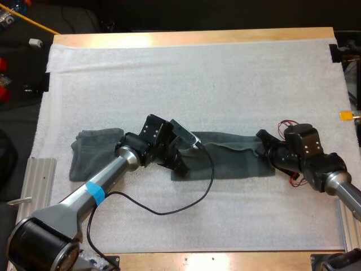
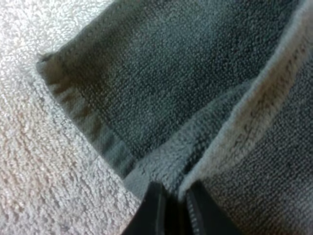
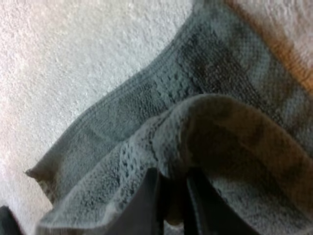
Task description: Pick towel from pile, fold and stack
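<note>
A dark grey-green towel (image 1: 231,155) lies stretched across the middle of the white mat, folded lengthwise. My left gripper (image 1: 179,161) is shut on the towel's left end; in the left wrist view its fingers (image 2: 155,208) pinch a fold of the towel (image 2: 161,73) beside a hemmed corner. My right gripper (image 1: 263,148) is shut on the right end, where its fingers (image 3: 149,205) press a raised fold of towel (image 3: 220,127) from both sides. A second dark grey-green towel (image 1: 93,152) lies folded at the left, partly behind my left arm.
The white mat (image 1: 197,79) covers most of the wooden table (image 1: 192,37). A metal rail (image 1: 35,180) lies along the mat's left edge. Open mat stretches behind the towels and in front of them.
</note>
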Tool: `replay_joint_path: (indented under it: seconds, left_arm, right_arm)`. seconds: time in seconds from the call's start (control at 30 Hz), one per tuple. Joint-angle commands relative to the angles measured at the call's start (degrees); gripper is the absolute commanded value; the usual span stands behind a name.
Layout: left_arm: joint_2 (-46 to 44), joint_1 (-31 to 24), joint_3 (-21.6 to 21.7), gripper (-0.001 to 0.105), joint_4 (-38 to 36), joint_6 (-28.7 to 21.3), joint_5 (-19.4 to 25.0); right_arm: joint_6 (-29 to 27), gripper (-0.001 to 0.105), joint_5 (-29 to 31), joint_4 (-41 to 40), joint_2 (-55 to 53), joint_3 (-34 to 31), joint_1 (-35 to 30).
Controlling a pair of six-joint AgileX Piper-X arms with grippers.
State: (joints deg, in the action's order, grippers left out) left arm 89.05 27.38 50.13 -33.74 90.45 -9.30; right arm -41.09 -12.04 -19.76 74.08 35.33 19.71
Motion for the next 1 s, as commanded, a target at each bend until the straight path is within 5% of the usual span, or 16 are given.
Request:
replay_joint_path:
  seconds: [0.0,0.1,0.2,0.3,0.4,0.63,0.97]
  left_arm:
    - [-0.3,0.1,0.2,0.0,0.8,0.1,0.9]
    - [-0.3,0.1,0.2,0.003,1.1,0.1,0.9]
    - [-0.3,0.1,0.2,0.021,1.1,0.6,0.9]
    - [-0.3,0.1,0.2,0.046,1.1,0.7,0.9]
    - [-0.8,0.1,0.6,0.052,1.1,0.1,-0.1]
    - [-8.4,0.1,2.1,0.043,-0.2,-0.7,-0.1]
    - [-27.5,0.1,2.1,0.058,-11.7,2.1,-0.5]
  right_arm:
    - [-0.3,0.0,0.6,0.3,-0.1,0.3,-0.2]
    - [-0.3,0.0,0.7,0.6,-0.1,0.3,-0.2]
    - [-0.3,0.012,0.7,1.1,-0.1,0.3,-0.2]
    - [-0.3,0.044,0.7,3.1,-0.1,0.3,-0.2]
    - [-1.3,0.072,0.7,8.2,-0.1,0.3,-0.2]
    - [-12.9,0.072,-5.5,13.0,-2.5,0.6,-0.2]
    - [-26.7,0.072,-4.0,-5.4,-15.5,0.7,-0.2]
